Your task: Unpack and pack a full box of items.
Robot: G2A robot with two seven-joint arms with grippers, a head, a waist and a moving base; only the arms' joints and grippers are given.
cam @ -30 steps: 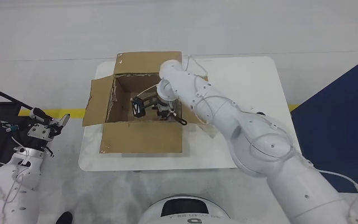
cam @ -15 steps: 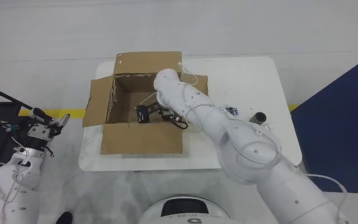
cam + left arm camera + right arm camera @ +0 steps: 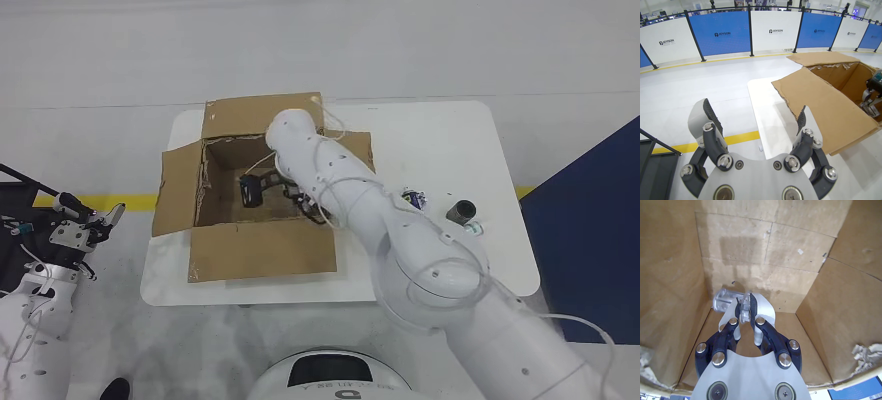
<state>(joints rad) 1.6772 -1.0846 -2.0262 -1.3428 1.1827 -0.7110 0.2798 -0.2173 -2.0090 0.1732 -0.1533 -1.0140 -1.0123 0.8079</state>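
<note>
Swinging leftward over the last second, the right arm (image 3: pixel 335 185) now reaches further across the cardboard box (image 3: pixel 262 256), which has turned slightly on the table (image 3: pixel 450 140). Nearest the robot, off the table's left edge, the left gripper (image 3: pixel 755 103) hangs with its jaws spread and nothing between them. Further out, a dark cylinder (image 3: pixel 462 211) and a small packet (image 3: pixel 413 198) lie on the table to the right of the box. Deep inside, the right gripper (image 3: pixel 744 298) pinches a clear plastic spool (image 3: pixel 723 302) by one flange, low against a wall – the floor around it looks bare. Whether this is the last piece coming out or the first going back, I cannot tell. Lifting calls for a straight rise clear of the walls and flaps; packing calls for settling the spool before letting go.
</note>
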